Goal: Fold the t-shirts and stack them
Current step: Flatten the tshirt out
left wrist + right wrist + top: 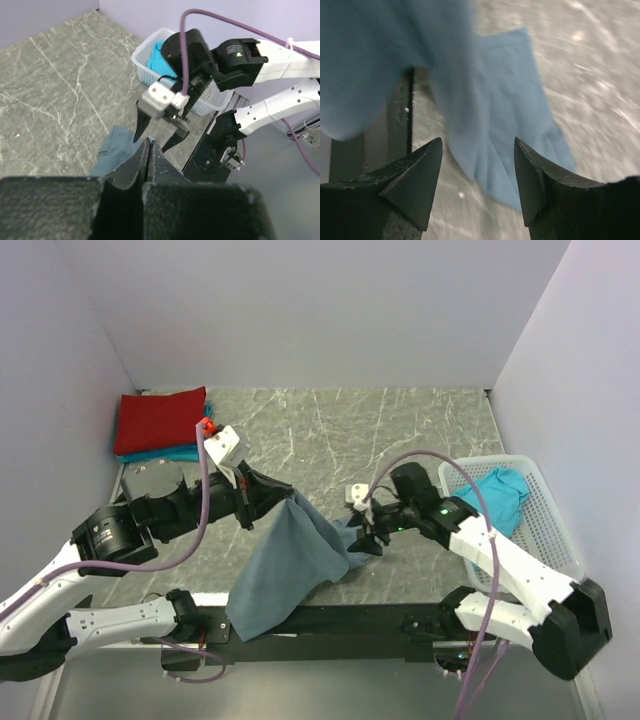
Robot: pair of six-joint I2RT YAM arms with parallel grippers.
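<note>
**Held aloft: slate-blue shirt (285, 560), second grip pending**

Left jaws are clamped on an edge of the slate-blue shirt, lifting it well left of the basket (552, 532) so the cloth hangs free over the near edge of the worktop (330, 430). Right jaws stand apart between shirt and basket, just beside a trailing sleeve, judged ready to take it. A turquoise shirt (497, 495) waits inside the basket; the red shirt (160, 418) lies folded far across from it
</note>
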